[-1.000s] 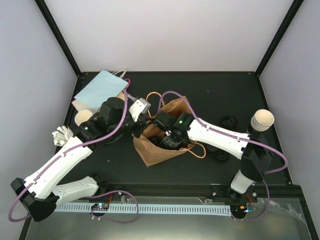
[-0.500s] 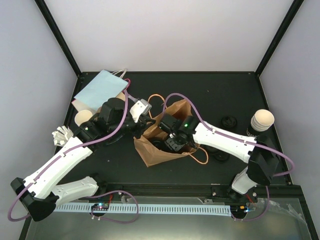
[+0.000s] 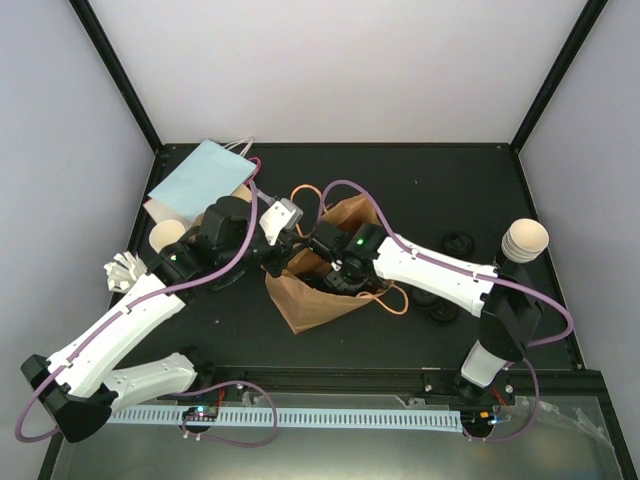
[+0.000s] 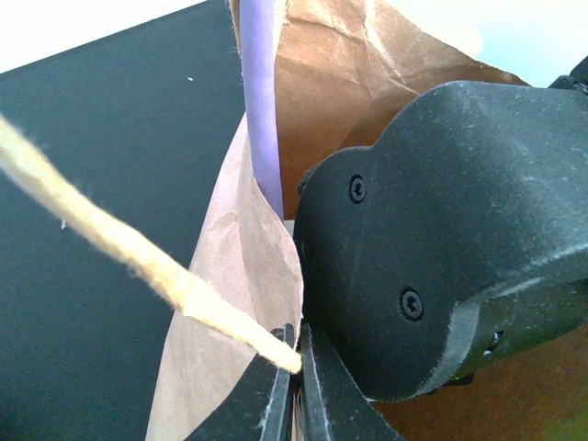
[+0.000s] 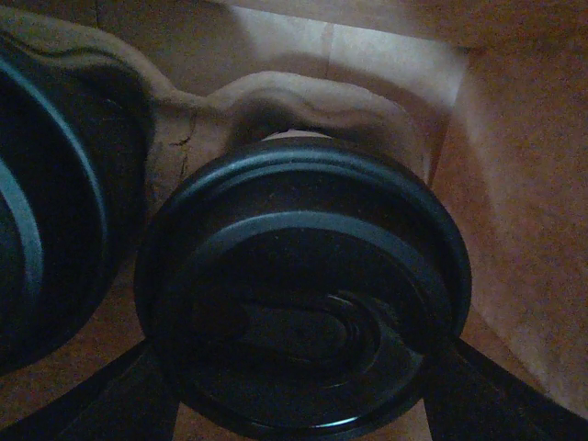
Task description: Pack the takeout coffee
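At the near edge of the black table (image 3: 520, 190) my two arms rise from their bases. My left arm slants up and to the right, wrist level with the mouth of the brown bag (image 3: 310, 305). My left pincer (image 4: 296, 366) is pressed fully closed on the bag's far-left paper edge, with the tan string handle (image 4: 119, 248) running down into the same pinch. A purple cable (image 4: 262, 110) stands just behind it.

My right arm climbs from its base, bends at the elbow and runs left across the table, its wrist tipped down into the bag's open mouth. Inside, my right pincer (image 5: 303, 372) is spread wide around a lidded cup (image 5: 303, 303), one finger on each side under the round black lid, so the takeout coffee is held within the bag. Just left of it, partly cut off, is a second black lid (image 5: 37, 184), also inside the bag.

Farther right, loose black lids (image 3: 441, 313) lie on the table, and a stack of cups (image 3: 525, 240) shows its cream inside. On the left stands an open cup (image 3: 167, 236). A flat pale-blue bag (image 3: 200, 172) lies at the far left.
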Robot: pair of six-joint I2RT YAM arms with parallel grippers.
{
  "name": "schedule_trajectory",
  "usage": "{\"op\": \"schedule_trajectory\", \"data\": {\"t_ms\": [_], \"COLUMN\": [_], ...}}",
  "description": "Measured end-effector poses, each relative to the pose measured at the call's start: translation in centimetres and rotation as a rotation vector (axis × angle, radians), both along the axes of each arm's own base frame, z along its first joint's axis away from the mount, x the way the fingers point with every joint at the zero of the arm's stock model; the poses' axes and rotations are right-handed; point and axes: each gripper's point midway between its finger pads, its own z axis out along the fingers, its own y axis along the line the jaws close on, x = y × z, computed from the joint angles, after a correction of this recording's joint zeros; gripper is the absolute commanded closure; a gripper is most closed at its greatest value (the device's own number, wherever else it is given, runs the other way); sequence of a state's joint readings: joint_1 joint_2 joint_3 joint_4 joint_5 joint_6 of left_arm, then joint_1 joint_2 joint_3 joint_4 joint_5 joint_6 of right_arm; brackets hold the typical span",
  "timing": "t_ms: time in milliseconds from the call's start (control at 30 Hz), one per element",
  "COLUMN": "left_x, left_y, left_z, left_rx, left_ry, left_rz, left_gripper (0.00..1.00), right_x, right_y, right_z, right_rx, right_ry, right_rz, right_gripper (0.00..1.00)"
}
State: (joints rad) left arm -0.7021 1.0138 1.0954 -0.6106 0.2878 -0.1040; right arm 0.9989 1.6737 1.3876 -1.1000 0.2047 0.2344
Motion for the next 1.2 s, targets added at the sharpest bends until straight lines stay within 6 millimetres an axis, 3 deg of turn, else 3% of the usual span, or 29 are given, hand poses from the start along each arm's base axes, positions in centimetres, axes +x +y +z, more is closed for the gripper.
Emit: {"op": "schedule_trajectory", "data": {"t_ms": [67,167,233,300,367,400,500,933,1200], "left_x": [0.0,-0.2,-0.2,-0.2,-0.2,-0.2,-0.2,-0.4,-0.4], "left_y": [0.0,-0.2,-0.2,-0.2,-0.2,-0.2,-0.3,-1.0,-1.3], "left_z": [0.0,0.0,0.0,0.0,-0.1,-0.1,-0.2,-0.5,-0.6], "left_rx": [-0.001,-0.001,-0.001,-0.001,0.0,0.0,0.003,0.012,0.017], "left_ry": [0.0,0.001,0.001,0.002,0.003,0.003,0.007,0.027,0.039], "left_rz": [-0.002,-0.008,-0.009,-0.009,-0.01,-0.01,-0.014,-0.035,-0.046], "left_gripper": [0.96,0.96,0.96,0.96,0.96,0.96,0.96,0.96,0.96], "right_x": [-0.1,-0.2,-0.2,-0.2,-0.3,-0.4,-1.0,-0.9,-1.6], "right_y": [-0.1,-0.2,-0.2,-0.3,-0.3,-0.4,-0.4,1.0,2.2], "right_z": [0.0,0.1,0.1,0.2,0.3,0.5,1.4,8.9,15.5], "right_rx": [0.001,0.003,0.004,0.003,0.002,0.001,-0.005,0.198,0.447], "right_ry": [0.0,0.001,0.0,0.001,0.005,0.012,0.035,-0.052,-0.138], "right_rz": [0.0,0.001,0.001,0.0,0.0,-0.002,0.003,0.024,0.061], "right_gripper": [0.58,0.41,0.36,0.23,0.02,0.0,0.0,0.0,0.0]}}
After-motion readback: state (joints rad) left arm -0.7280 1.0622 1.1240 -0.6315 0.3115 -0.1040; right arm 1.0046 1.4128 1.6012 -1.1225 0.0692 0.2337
